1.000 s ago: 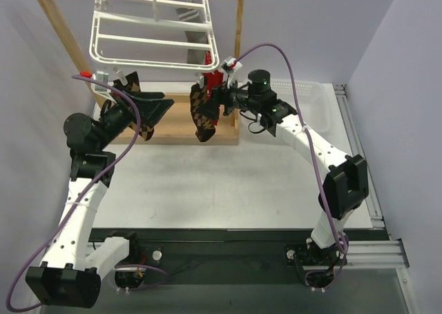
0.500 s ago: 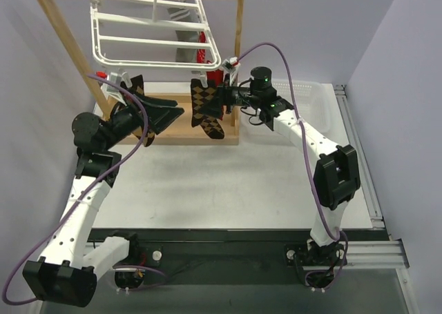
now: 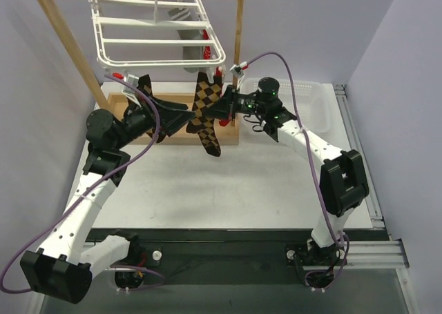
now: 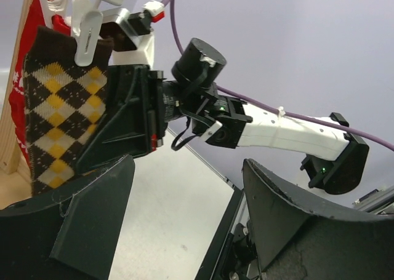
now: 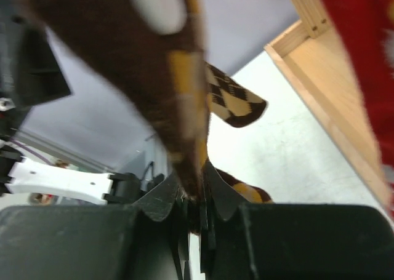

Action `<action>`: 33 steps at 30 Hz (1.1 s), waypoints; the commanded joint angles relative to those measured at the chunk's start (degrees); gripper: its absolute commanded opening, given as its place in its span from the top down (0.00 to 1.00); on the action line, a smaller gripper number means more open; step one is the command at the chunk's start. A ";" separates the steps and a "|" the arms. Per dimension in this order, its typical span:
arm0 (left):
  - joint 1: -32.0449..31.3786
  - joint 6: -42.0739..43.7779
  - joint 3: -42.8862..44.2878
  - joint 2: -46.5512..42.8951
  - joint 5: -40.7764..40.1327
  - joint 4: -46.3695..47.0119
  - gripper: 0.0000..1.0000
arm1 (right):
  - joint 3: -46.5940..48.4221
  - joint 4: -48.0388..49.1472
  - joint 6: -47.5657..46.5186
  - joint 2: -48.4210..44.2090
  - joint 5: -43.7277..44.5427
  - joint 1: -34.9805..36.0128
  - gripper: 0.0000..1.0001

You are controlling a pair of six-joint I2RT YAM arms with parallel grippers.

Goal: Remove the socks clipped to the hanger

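No sock looks freed yet. The right gripper (image 5: 194,201) is clamped on an argyle sock (image 3: 204,117), which hangs clipped at the hanger's (image 3: 159,43) 5 o'clock corner. The left gripper (image 3: 185,117) gapes empty at that sock's 9 o'clock. A second argyle (image 3: 147,93) at 7 o'clock, and a red sock (image 3: 206,52) and a grey sock (image 3: 188,34) around 3 o'clock, are also left.

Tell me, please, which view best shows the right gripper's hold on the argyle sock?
Right wrist view: the right gripper is shut on the argyle sock, close up. The top view shows it small; in the left wrist view the pinch is unclear.
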 commanded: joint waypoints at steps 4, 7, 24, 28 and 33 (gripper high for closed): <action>-1.19 -0.96 -3.13 -3.14 -8.52 7.72 0.18 | 1.19 1.60 11.61 -9.14 -3.13 0.42 1.00; -1.28 -2.88 -5.16 -3.58 -12.05 12.72 0.18 | 1.37 -0.52 13.02 -10.54 -4.79 0.95 1.00; -4.80 -9.21 -2.27 7.66 -12.31 28.72 0.18 | 1.37 -22.14 0.72 -18.72 -7.00 7.45 1.00; -4.80 -13.17 -2.88 9.33 -13.02 35.13 0.18 | 1.90 -22.85 0.27 -18.55 -8.05 8.15 1.00; -4.71 -16.34 -5.61 8.54 -16.62 39.28 0.18 | 2.86 -21.98 0.88 -17.93 -8.93 8.68 1.00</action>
